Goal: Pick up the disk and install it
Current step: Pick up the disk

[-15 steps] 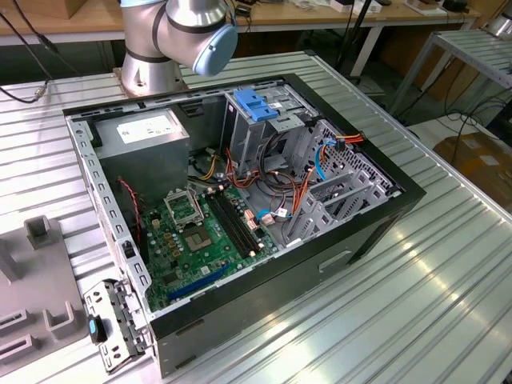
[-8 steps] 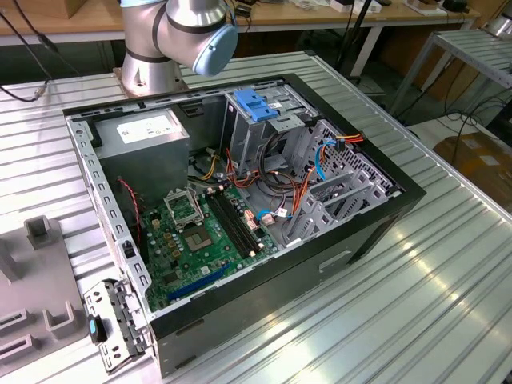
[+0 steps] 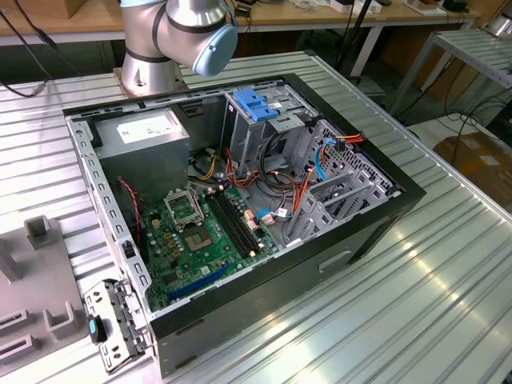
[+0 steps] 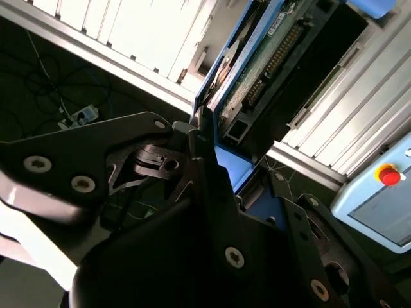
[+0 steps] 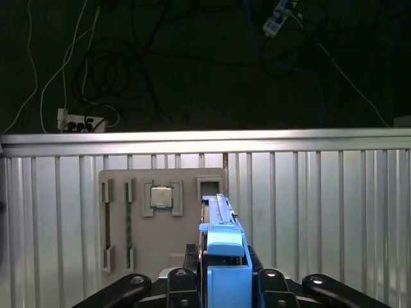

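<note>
In both wrist views my gripper is shut on the disk, which it holds edge-on between its black fingers. The first wrist view shows the disk's blue plastic rail, well above the table. Its green circuit-board underside and blue rail appear in the second wrist view. In the exterior view the open computer case lies on the ribbed metal table, with an upright metal drive cage topped by a blue handle.
A grey parts fixture with a processor chip and a memory stick lies under the gripper, close to the table edge. Inside the case are a grey power supply, the motherboard and loose cables. The arm's base stands behind the case.
</note>
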Available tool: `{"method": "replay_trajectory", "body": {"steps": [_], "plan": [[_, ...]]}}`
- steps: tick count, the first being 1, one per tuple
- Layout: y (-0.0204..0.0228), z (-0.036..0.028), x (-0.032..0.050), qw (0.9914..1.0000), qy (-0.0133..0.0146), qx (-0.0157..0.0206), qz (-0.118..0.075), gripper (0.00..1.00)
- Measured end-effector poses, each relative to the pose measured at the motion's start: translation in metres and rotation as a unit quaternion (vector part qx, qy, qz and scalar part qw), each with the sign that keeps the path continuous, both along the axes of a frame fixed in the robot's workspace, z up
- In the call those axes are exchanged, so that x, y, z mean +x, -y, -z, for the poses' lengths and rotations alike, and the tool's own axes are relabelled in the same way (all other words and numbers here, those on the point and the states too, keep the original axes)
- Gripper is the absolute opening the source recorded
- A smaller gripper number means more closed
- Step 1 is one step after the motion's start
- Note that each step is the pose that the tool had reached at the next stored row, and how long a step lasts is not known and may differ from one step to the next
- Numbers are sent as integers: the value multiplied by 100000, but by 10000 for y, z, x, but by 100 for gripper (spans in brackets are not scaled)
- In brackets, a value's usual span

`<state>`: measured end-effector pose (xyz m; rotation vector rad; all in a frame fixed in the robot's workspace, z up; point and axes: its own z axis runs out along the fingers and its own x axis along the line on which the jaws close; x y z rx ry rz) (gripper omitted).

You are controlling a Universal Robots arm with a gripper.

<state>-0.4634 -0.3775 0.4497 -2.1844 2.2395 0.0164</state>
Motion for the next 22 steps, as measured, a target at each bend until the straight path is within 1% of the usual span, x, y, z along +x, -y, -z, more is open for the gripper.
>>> {"method": "replay_trajectory", "body": {"steps": [1,2,5,8,11,16,21,22], "plan": [[0,-34,0,100000,-20,-2,-1,37],[0,-86,0,100000,-69,0,1,37],[0,-141,0,100000,-114,-1,0,37],[0,-183,0,100000,-150,-3,0,37],[0,-266,0,100000,-237,-1,0,37],[0,-342,0,99999,-350,-2,-1,37],[0,-464,0,99999,-510,-5,-2,37],[0,-509,0,99998,-577,-3,0,37]]}}
